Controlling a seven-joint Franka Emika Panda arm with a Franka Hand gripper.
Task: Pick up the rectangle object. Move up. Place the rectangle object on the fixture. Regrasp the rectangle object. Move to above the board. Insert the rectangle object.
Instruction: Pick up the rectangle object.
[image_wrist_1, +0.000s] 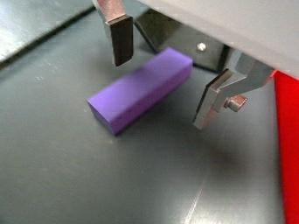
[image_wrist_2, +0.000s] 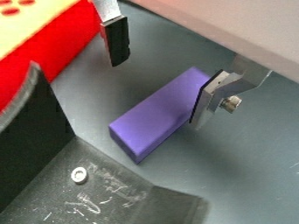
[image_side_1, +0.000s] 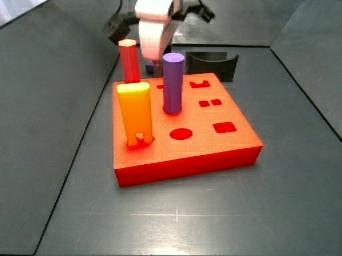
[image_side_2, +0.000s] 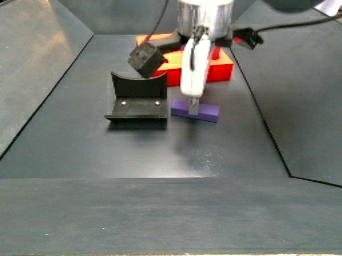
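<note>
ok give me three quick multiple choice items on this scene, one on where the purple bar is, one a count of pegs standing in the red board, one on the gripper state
1. Where does the small purple rectangular bar lie?
A. on the dark floor between the gripper's fingers
B. in a hole of the board
C. on top of the black fixture

2. How many pegs stand in the thick red square board?
A. one
B. three
C. five

3. How is the two-finger gripper set?
A. shut on the bar
B. open, astride the bar
C. out of view

Answers:
1 A, both wrist views show the bar flat on the floor, beside the fixture.
2 B, a side view shows a red, a purple and a yellow-orange peg.
3 B, a wrist view shows gaps between the bar and each finger.
</note>
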